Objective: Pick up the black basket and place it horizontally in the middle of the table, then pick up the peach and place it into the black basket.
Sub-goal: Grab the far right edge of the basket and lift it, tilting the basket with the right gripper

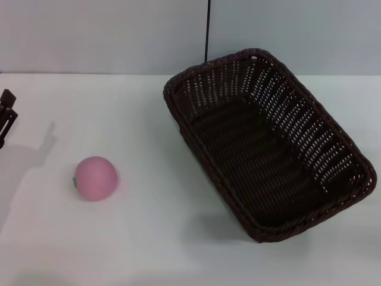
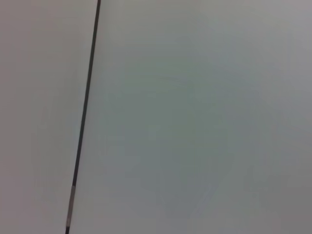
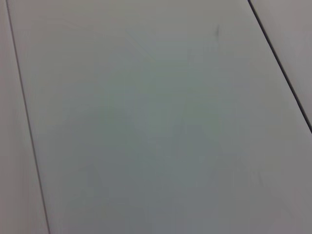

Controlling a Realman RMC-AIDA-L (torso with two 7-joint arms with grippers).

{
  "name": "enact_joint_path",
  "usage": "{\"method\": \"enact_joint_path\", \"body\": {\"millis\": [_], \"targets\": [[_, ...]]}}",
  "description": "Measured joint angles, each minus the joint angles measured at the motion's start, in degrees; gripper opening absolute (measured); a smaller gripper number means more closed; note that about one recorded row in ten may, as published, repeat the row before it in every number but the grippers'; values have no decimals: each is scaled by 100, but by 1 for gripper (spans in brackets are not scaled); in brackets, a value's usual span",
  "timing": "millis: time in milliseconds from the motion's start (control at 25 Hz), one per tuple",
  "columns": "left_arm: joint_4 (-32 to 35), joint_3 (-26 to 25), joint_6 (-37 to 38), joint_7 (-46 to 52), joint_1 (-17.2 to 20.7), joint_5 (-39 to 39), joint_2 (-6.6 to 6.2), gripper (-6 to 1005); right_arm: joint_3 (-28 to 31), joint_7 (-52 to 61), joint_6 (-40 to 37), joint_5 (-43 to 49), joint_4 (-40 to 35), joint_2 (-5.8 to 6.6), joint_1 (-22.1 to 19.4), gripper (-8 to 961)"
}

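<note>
The black basket (image 1: 268, 143) sits on the right half of the white table (image 1: 149, 238), lying at a slant with its long side running from back-middle to front-right. It holds nothing. The pink peach (image 1: 95, 177) rests on the table at the left front, well apart from the basket. A dark part of my left arm (image 1: 6, 116) shows at the far left edge, behind and to the left of the peach. My right gripper is out of view. Both wrist views show only plain grey panels with dark seams.
A grey wall stands behind the table, with a thin dark vertical line (image 1: 208, 30) above the basket. Bare tabletop lies between the peach and the basket and along the front edge.
</note>
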State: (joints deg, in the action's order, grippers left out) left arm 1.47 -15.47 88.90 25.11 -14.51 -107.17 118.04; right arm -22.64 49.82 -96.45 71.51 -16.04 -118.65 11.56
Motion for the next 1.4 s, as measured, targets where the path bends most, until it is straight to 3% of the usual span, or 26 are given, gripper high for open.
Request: {"method": "enact_joint_path", "body": {"millis": [240,480,520,600,680,720,760,840,880,920,960,1120,1280,1400], "targets": [[-35,-33,15,-1,28,14,9,798,-13,340,24,324,-405,0,-69,754],[-30,-16,-152,-24,-81,1,14,797,23,2375,103,1085,-1899,8,-92,755],[-36,-22,-176,-27,-120,1,14,797,22,3498,131,1594,-2693,50,-38,755],[-42,-21,-173,-25,-127,2,14,796,17,4003,134,1852,-3058,76,5,755],[-63,-17,-128,-10,-132,2,16,796,-14,5128,104,2560,-3854,166,195,755],[-71,-20,-93,7,-133,2,20,795,-64,6068,2,3243,-4457,273,448,755],[-71,-20,-93,7,-133,2,20,795,-64,6068,2,3243,-4457,273,448,754],[-90,-31,-77,31,-135,6,24,795,-112,6971,-212,4067,-4888,436,804,754],[-118,-37,-62,44,-130,13,23,795,-130,7293,-332,4397,-4987,526,1004,754],[-184,-39,-8,54,-104,17,25,794,-182,7843,-597,5090,-5083,723,1471,754],[-184,-39,-8,54,-104,17,25,794,-182,7843,-597,5090,-5083,723,1471,754],[-264,-14,0,34,-63,7,41,793,-720,8598,-707,6324,-4892,937,2359,753],[-321,-12,-32,-1,-14,6,43,792,-1120,8764,-498,6678,-4548,937,2787,753],[-374,-29,-21,-7,48,7,43,791,-1547,8946,-39,7012,-4064,835,3157,752]]}}
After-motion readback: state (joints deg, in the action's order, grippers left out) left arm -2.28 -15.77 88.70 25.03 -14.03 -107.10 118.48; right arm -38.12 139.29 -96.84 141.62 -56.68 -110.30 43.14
